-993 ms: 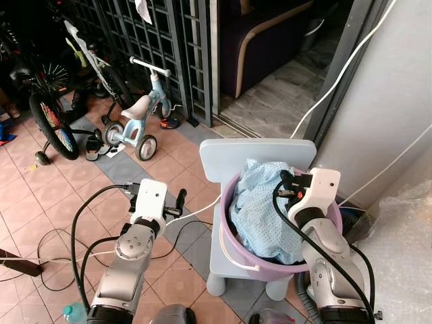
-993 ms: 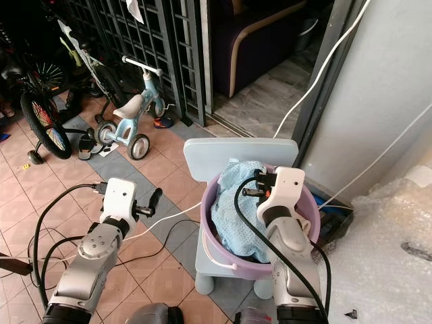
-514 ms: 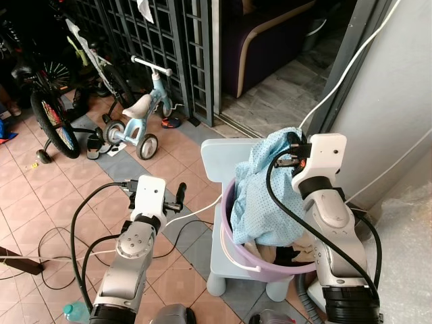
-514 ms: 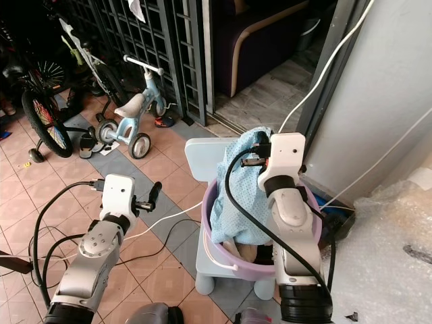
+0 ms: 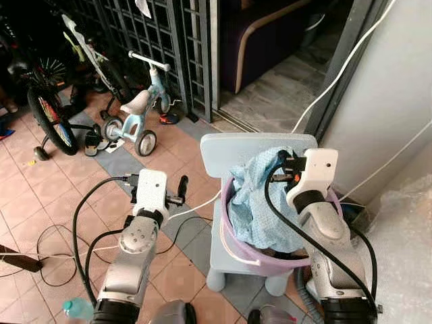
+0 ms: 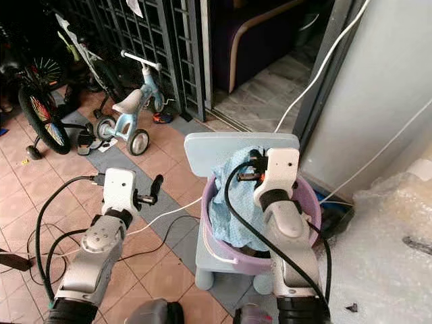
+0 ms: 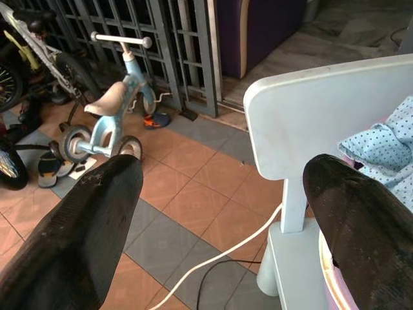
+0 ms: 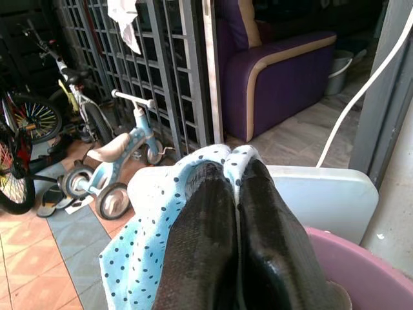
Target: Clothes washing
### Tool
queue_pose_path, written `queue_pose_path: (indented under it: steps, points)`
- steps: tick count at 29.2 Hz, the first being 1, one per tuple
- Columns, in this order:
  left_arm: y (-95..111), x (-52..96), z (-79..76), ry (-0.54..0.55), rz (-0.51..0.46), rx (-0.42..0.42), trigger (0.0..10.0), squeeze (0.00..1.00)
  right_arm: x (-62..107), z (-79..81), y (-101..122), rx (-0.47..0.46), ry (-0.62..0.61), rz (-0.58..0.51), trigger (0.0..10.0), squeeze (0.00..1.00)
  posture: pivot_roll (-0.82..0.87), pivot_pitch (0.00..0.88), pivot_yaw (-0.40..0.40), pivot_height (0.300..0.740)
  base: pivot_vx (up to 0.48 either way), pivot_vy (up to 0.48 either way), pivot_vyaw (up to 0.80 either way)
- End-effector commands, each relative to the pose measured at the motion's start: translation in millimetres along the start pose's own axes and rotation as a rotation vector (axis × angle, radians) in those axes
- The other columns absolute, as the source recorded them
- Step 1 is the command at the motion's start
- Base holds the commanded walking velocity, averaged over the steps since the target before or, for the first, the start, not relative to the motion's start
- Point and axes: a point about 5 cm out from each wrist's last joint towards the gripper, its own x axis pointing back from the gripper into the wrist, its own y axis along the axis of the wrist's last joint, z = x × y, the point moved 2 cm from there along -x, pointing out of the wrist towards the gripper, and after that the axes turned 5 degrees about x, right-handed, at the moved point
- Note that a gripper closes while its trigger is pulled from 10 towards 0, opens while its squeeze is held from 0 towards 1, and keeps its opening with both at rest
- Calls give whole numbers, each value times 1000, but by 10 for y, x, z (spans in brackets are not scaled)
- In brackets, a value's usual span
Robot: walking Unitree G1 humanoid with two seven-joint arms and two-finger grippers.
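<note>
My right gripper (image 5: 291, 170), fingers pinched shut on the blue dotted cloth (image 5: 260, 202), holds it draped straight down into the purple basin (image 6: 307, 219) on the pale chair (image 5: 223, 152), while my left gripper (image 5: 181, 190) hangs open beside the chair's left edge.

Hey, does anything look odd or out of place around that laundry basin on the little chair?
The purple basin overhangs the front edge of the small pale blue chair rather than resting fully on the seat, so it may tip. The dotted blue garment, pinched by the right gripper, drapes over the rim. A white cable trails across the tiles beside the chair.
</note>
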Motion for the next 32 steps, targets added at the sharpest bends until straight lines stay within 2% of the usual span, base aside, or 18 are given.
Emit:
queue_pose_path:
  steps: [1, 5, 6, 11, 14, 18, 21, 23, 24, 26, 32]
  points:
    - [-4, 1, 41, 13, 2, -3, 10000, 0, -7, 13, 21, 21, 4, -12, 10000, 0, -71, 0, 50, 740, -296, 0, 0]
    - [-4, -4, 42, 13, 4, -3, 10000, 0, 15, 24, -22, -43, 37, 28, 10000, 0, -71, 0, 50, 740, -297, 0, 0]
    - [-5, -7, 41, 11, 6, -4, 10000, 0, 39, -50, 4, -66, 6, 3, 10000, 0, -70, 0, 51, 740, -277, 0, 0]
    - [9, -5, 17, -17, -6, 21, 10000, 0, -2, -170, 67, 21, -49, -27, 10000, 0, -71, 0, 52, 740, -55, 0, 0]
    - [43, 4, -19, -48, -23, 31, 10000, 0, -34, -206, 90, 34, -64, -26, 10000, 0, -74, 0, 55, 740, 0, 0, 0]
    - [52, 3, -31, -48, -30, 19, 10000, 0, -85, -315, 206, 89, -99, -73, 10000, 0, -73, 0, 55, 740, 0, 0, -788]
    - [55, 4, -37, -56, -32, 27, 10000, 0, -148, -538, 340, 141, -190, -115, 10000, 0, -74, 0, 54, 740, 0, 0, -800]
    - [61, 5, -40, -67, -37, 32, 10000, 0, -160, -668, 381, 173, -249, -122, 10000, 0, -74, 0, 53, 740, 0, 0, -800]
    - [61, 5, -40, -67, -37, 32, 10000, 0, -160, -668, 381, 173, -249, -122, 10000, 0, -74, 0, 53, 740, 0, 0, -800]
    - [67, 10, -46, -77, -42, 34, 10000, 0, -149, -829, 405, 193, -335, -123, 10000, 0, -75, 0, 53, 740, 0, 0, -800]
    - [62, 17, -58, -89, -42, 41, 10000, 0, -124, -851, 371, 225, -360, -114, 10000, 0, -78, 0, 54, 740, 0, 0, -800]
